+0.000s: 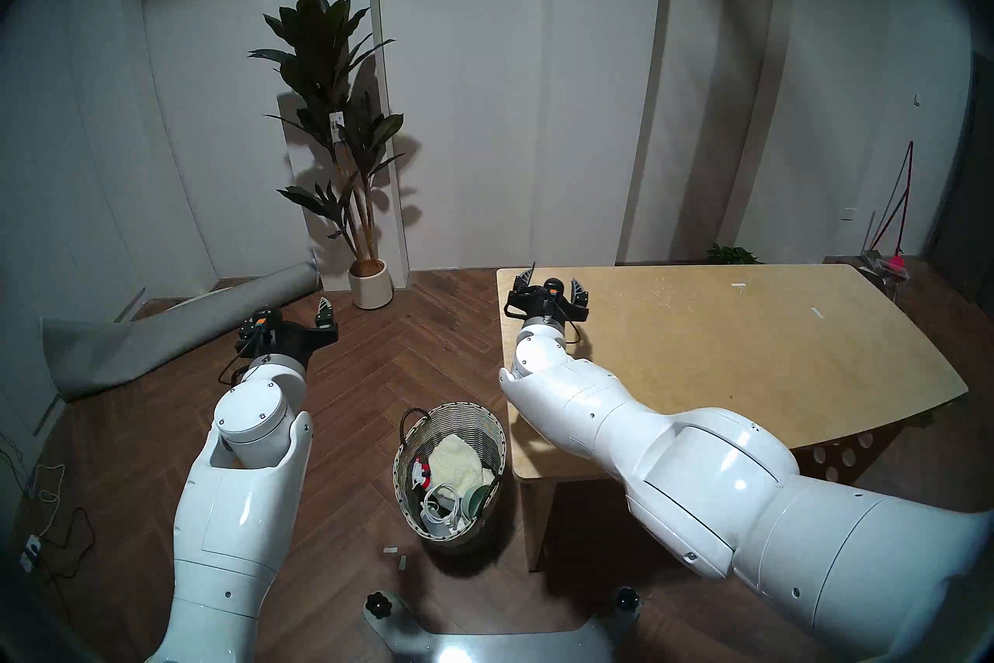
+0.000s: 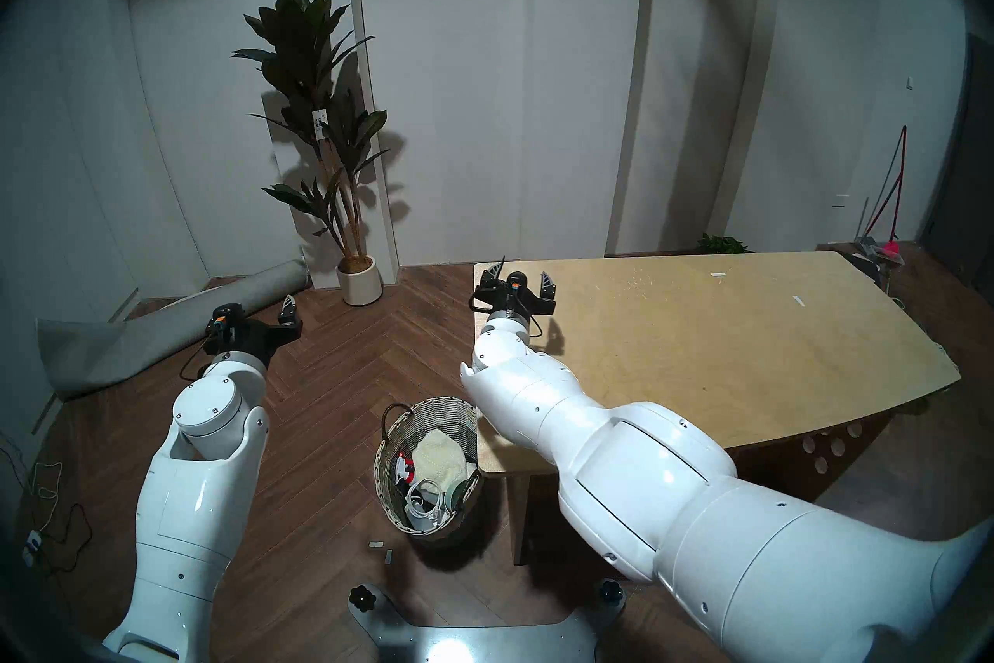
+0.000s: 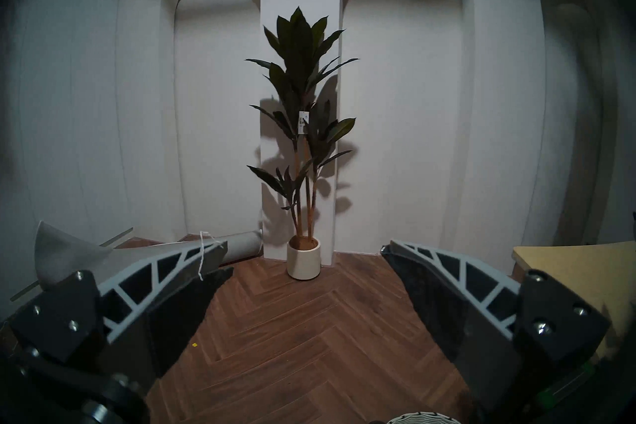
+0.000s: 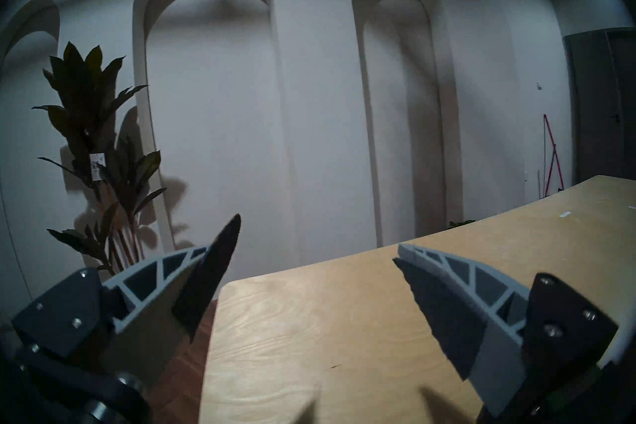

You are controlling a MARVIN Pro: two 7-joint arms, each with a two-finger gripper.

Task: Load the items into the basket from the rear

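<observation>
The round woven basket (image 1: 487,422) stands on the floor beside the table's near left corner; it also shows in the other head view (image 2: 462,411), and its rim shows in the left wrist view (image 3: 420,418). Inside it lie the cream waffle-knit cloth (image 1: 457,463), the white cable coil (image 1: 441,503) and the mint-green bowl (image 1: 476,498). My left gripper (image 1: 293,315) (image 3: 306,253) is open and empty, held over the floor far beyond the basket on the left. My right gripper (image 1: 551,285) (image 4: 318,237) is open and empty above the table's far left corner.
A bare wooden table (image 1: 726,350) fills the right side. A tall plant in a white pot (image 1: 370,282) stands at the back wall. A rolled grey mat (image 1: 161,333) lies at the left. A small red-and-white item (image 1: 420,473) also lies in the basket. Loose cables (image 1: 43,511) lie on the floor at the left.
</observation>
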